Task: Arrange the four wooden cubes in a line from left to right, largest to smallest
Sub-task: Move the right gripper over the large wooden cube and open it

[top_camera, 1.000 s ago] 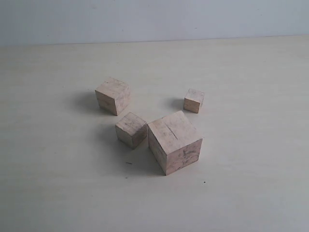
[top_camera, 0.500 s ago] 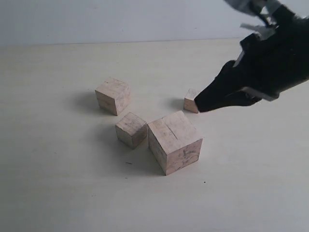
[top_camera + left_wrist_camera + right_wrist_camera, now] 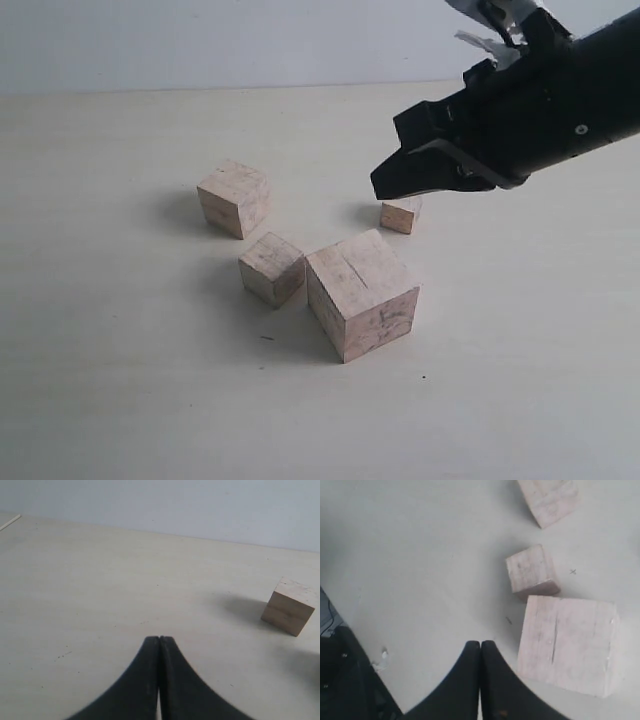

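Four pale wooden cubes sit on the table in a loose cluster. The largest cube (image 3: 362,293) (image 3: 567,645) has a slit line on its top and is nearest the front. A smaller cube (image 3: 272,268) (image 3: 532,571) stands close to its left. The second largest cube (image 3: 235,198) (image 3: 548,500) is further back left. The smallest cube (image 3: 401,214) is at the back right, its top partly covered by my right gripper (image 3: 380,189) (image 3: 480,643), which hovers shut and empty above it. My left gripper (image 3: 159,639) is shut and empty over bare table, with one cube (image 3: 290,606) well off to its side.
The pale table (image 3: 120,380) meets a light wall (image 3: 200,40) at the back. The right arm's black body (image 3: 540,100) reaches in from the upper right. Dark equipment (image 3: 340,680) shows at a corner of the right wrist view.
The right arm entered from the right within the last second. Since half a second ago its tip has risen and shifted left, uncovering more of the smallest cube. The cubes have not moved.
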